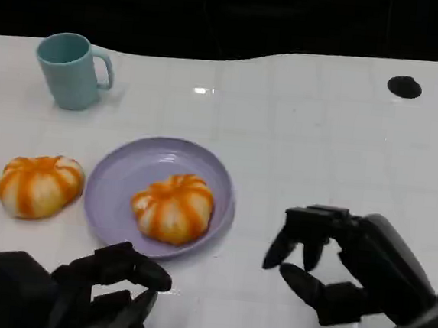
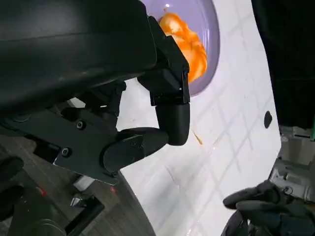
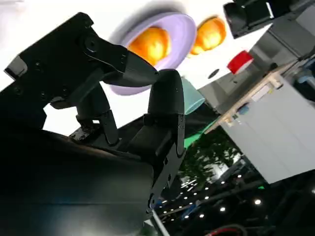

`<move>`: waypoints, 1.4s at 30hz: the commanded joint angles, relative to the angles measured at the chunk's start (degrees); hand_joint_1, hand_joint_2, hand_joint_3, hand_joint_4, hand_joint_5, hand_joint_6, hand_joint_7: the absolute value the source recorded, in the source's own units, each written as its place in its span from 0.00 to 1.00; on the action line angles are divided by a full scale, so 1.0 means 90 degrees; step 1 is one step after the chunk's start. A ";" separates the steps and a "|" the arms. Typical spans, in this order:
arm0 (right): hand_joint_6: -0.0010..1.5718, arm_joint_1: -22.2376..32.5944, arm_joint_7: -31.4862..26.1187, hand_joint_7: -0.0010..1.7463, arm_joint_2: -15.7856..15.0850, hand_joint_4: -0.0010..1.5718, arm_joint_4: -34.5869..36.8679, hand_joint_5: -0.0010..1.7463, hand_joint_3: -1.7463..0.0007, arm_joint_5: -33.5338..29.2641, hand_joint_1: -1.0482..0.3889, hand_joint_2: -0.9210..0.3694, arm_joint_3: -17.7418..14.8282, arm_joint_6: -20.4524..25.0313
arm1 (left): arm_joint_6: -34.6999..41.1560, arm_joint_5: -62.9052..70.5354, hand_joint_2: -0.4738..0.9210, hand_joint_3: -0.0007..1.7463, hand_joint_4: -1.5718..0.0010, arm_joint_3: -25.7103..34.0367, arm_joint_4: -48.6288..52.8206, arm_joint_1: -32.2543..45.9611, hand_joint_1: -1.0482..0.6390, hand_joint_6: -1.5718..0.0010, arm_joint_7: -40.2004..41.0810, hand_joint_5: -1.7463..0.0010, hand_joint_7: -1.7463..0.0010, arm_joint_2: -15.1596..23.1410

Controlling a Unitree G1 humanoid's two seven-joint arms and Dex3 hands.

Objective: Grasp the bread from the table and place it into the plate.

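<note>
Two orange-striped breads lay on the white table [image 1: 305, 148]: one bread [image 1: 173, 207] sat inside the lavender plate [image 1: 125, 179], and the other bread [image 1: 39, 185] rested on the bare table just beside the plate's rim. The left hand [image 1: 104, 288] hung over the table with its fingers [image 1: 129, 267] curled loosely and touching at the tips, holding nothing; the plate's near rim lay just beyond those fingertips, and the loose bread sat farther out and off to the left of them. The right hand [image 1: 333, 266] hovered over the table with its fingers [image 1: 306, 225] arched above the thumb, a gap between them and nothing in it; the plated bread lay to the left of those fingertips, apart from them. A teal mug [image 1: 70, 70] stood well beyond the left hand's fingers, behind the loose bread
</note>
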 commanded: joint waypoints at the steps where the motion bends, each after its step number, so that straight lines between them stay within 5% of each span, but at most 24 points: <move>1: 0.50 0.0375 0.0070 0.76 -0.0216 0.52 -0.0263 0.97 0.29 0.0166 0.59 0.45 -0.0341 -0.0034 | 0.0128 -0.0071 0.88 0.44 0.57 0.0073 -0.0049 -0.0018 0.44 0.60 -0.0011 0.00 0.25 0.0065; 9: 0.51 0.0928 0.0151 0.77 -0.0305 0.52 -0.0478 1.00 0.28 0.0309 0.62 0.46 -0.0689 -0.0013 | 0.0083 -0.0015 0.88 0.43 0.57 0.0039 -0.0073 -0.0008 0.43 0.60 -0.0015 0.00 0.25 0.0120; 19: 0.54 0.1821 0.0212 0.71 -0.0280 0.52 -0.1378 1.00 0.29 0.0045 0.62 0.45 -0.1058 0.0703 | 0.0141 -0.0107 0.89 0.41 0.57 0.0092 -0.0095 -0.0007 0.42 0.60 -0.0021 0.00 0.26 0.0106; 42: 0.57 0.1666 -0.0470 0.68 -0.0171 0.55 -0.0609 0.95 0.32 -0.0555 0.61 0.46 -0.0929 0.0509 | 0.0077 -0.0099 0.90 0.41 0.57 0.0160 -0.0001 -0.0013 0.45 0.59 -0.0057 0.00 0.26 0.0116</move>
